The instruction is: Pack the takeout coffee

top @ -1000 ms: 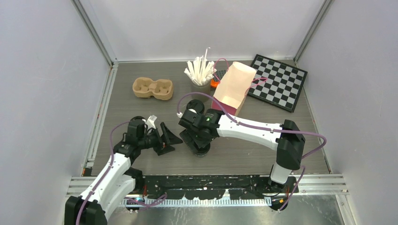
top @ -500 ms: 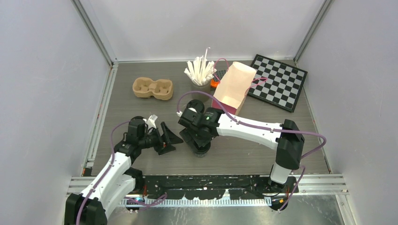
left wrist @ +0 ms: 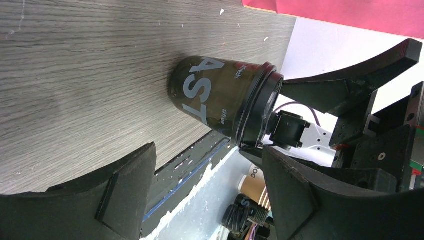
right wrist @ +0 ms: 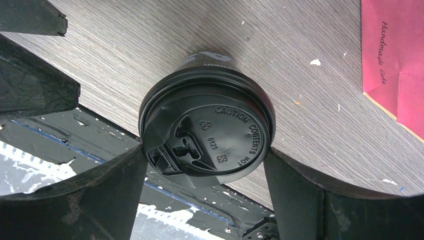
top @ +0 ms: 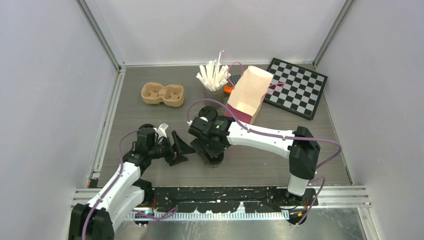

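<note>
One takeout coffee cup [top: 215,160], dark with a black lid, stands near the table's front edge. It shows in the left wrist view [left wrist: 215,95] and from above in the right wrist view [right wrist: 207,127]. My right gripper [top: 212,151] is over it, and both fingers press the lid's rim in the right wrist view [right wrist: 205,155]. My left gripper [top: 179,147] is open and empty just left of the cup, which lies beyond its fingertips in the left wrist view [left wrist: 209,152]. The second cup is hidden.
A tan pulp two-cup tray [top: 162,94] sits at the back left. A grey cup of white sticks [top: 214,77], an open paper bag [top: 248,94] on its side and a chessboard [top: 296,87] stand at the back right.
My right arm has shifted slightly left, its elbow most of all. The cup and my left gripper have stayed in place.
</note>
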You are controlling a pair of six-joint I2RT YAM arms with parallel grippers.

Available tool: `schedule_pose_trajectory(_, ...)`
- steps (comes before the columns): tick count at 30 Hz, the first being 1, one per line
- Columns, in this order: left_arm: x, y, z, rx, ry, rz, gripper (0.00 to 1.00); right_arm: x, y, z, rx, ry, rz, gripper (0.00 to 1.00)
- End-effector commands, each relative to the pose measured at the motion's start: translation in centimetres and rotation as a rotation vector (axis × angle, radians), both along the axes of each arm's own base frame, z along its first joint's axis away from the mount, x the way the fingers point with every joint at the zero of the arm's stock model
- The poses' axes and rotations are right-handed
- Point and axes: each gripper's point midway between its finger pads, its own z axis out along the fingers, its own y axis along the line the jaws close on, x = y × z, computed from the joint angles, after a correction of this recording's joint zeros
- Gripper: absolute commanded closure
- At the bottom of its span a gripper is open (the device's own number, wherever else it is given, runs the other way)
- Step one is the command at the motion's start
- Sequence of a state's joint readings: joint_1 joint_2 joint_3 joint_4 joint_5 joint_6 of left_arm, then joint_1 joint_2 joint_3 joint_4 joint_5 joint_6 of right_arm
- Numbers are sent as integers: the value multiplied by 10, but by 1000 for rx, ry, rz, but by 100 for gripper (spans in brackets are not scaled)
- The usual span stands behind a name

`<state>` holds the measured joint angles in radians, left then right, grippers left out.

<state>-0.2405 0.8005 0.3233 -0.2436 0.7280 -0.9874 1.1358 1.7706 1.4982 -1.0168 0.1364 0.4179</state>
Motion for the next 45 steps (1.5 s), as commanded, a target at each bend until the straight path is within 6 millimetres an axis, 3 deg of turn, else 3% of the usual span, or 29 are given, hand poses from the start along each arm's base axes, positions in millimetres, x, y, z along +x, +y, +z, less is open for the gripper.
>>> schedule_pose_trajectory(1,4,-4,8,-32,-45,-21,21,3,8,4,31,-10,0,10)
schedule_pose_trajectory(7,3,-5,9,-39,-45,-33,22,6,8,16,57,-36,-7,6)
schedule_pose_trajectory(31,3,-8,25,-59,-104,-58,23,3,2,55,145,-71,-40,6)
schedule_pose_trajectory(36,5,-10,27,-37,-132,-60,27,11,3,60,178,-117,-80,15)
schedule_pose_trajectory(41,9,-19,28,-41,-152,-75,32,13,5,55,188,-128,-92,43)
schedule_pose_trajectory(45,13,-27,32,-53,-182,-94,37,22,2,46,172,-152,-115,60)
